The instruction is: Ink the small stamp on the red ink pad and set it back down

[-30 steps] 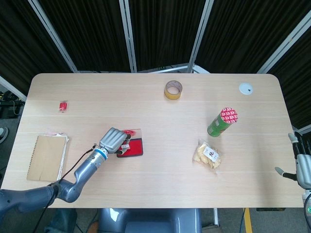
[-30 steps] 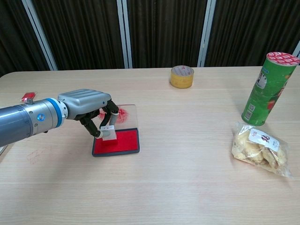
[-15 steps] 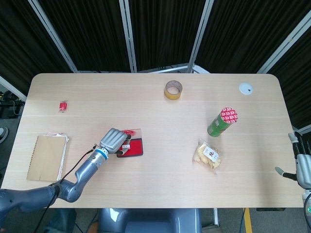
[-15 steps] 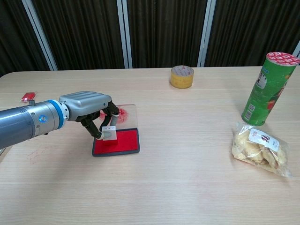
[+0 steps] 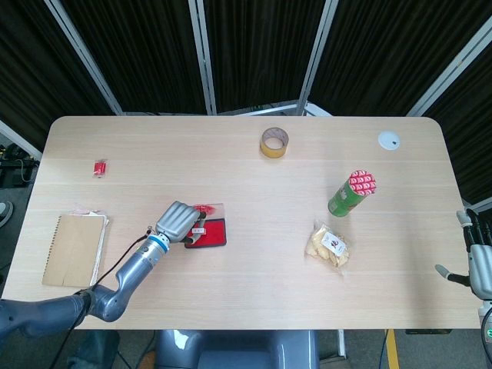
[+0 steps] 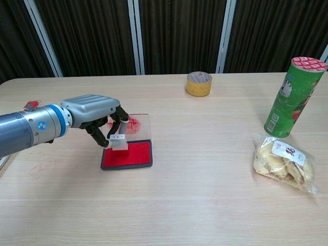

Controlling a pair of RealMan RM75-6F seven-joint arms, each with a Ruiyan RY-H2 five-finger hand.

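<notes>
My left hand (image 6: 96,111) (image 5: 177,223) pinches the small clear stamp (image 6: 118,142) (image 5: 197,230) between thumb and fingers. The stamp hangs just above the red ink pad (image 6: 128,155) (image 5: 210,234), over its left part. Whether it touches the pad I cannot tell. The pad's clear lid (image 6: 137,125), smeared with red ink, lies open behind it. My right hand (image 5: 480,265) stays at the right edge of the head view, off the table, its fingers apart and holding nothing.
A roll of yellow tape (image 6: 199,83) stands at the back. A green tube can (image 6: 288,96) and a bag of snacks (image 6: 285,161) are on the right. A brown notebook (image 5: 74,249), a small red packet (image 5: 99,167) and a white lid (image 5: 390,140) also lie on the table.
The left hand pressed the stamp down onto the pad half a second ago and has now lifted it slightly. The right hand has not moved.
</notes>
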